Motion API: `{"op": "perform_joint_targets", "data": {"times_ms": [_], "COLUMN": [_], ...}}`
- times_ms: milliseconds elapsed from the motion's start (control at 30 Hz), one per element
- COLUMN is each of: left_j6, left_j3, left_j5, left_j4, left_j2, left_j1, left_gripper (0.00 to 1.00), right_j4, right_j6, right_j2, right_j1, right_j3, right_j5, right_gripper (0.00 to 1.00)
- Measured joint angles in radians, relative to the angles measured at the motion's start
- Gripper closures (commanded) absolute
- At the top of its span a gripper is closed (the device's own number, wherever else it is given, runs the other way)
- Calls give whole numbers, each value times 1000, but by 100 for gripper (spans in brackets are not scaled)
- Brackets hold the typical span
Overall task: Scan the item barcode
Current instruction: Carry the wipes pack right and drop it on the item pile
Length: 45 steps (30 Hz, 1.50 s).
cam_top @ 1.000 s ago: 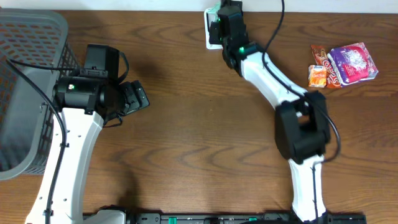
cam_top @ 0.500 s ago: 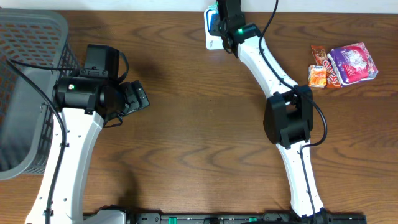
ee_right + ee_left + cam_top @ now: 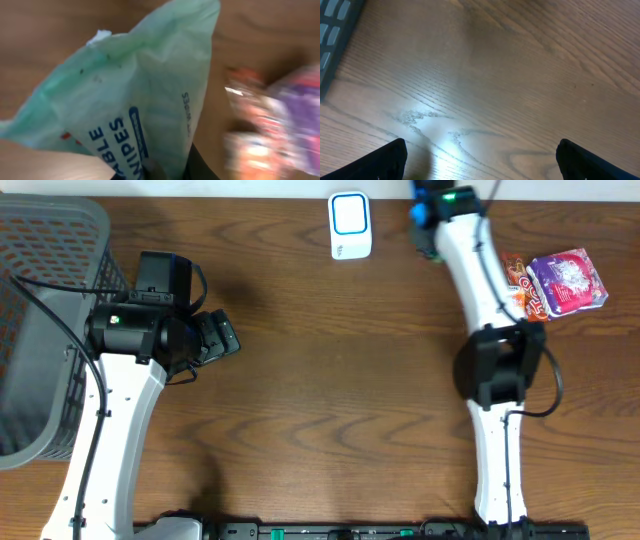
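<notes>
Wipes pack in the air, barcode scanner on the table.
The pale green wipes pack (image 3: 145, 95), soft and crinkled with blue "WIPES" lettering, is pinched at one end by the right gripper (image 3: 167, 170) near the table's far edge. The white barcode scanner (image 3: 350, 225), with its blue-framed window, lies flat to the pack's left, apart from it.

One scanner (image 3: 350, 225), basket (image 3: 40, 240), wipes (image 3: 150, 100); three snacks (image 3: 568, 280)

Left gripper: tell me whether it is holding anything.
No, the left gripper stands wide open above the wooden table, with nothing between its fingers.
</notes>
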Motion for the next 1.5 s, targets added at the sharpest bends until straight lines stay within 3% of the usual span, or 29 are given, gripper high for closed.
{"op": "perform_joint_targets", "data": {"times_ms": [100, 200, 267, 333, 367, 400, 433, 467, 567, 833, 1067, 1267, 1500], "left_j6": [0, 0, 0, 0, 0, 0, 0, 0, 0, 0, 0, 0, 0], "left_j3": [0, 0, 0, 0, 0, 0, 0, 0, 0, 0, 0, 0, 0], "left_j5": [0, 0, 0, 0, 0, 0, 0, 0, 0, 0, 0, 0, 0], "left_j4": [0, 0, 0, 0, 0, 0, 0, 0, 0, 0, 0, 0, 0], "left_j2": [0, 0, 0, 0, 0, 0, 0, 0, 0, 0, 0, 0, 0], "left_j1": [0, 0, 0, 0, 0, 0, 0, 0, 0, 0, 0, 0, 0], "left_gripper": [5, 5, 5, 5, 5, 5, 5, 5, 5, 5, 5, 5, 5], "right_j4": [-60, -83, -87, -87, -88, -87, -85, -84, -98, -133, -158, -286, -428], "right_j6": [-75, -109, -123, -132, -138, -139, -139, -141, -128, -48, -13, -3, -3], "right_j2": [0, 0, 0, 0, 0, 0, 0, 0, 0, -62, -325, -548, -629], "right_j1": [-88, -175, -225, -258, -270, -281, -287, -293, -300, -312, -312, -307, -272], "right_j3": [-15, -48, -76, -105, -121, -137, -152, -166, -188, -195, -200, -193, -195], "right_j5": [39, 24, -15, -51, -65, -74, -80, -82, -80, -72, -172, -314, -409], "right_gripper": [98, 87, 74, 69, 63, 46, 21, 11, 1, 1, 1, 1, 1]}}
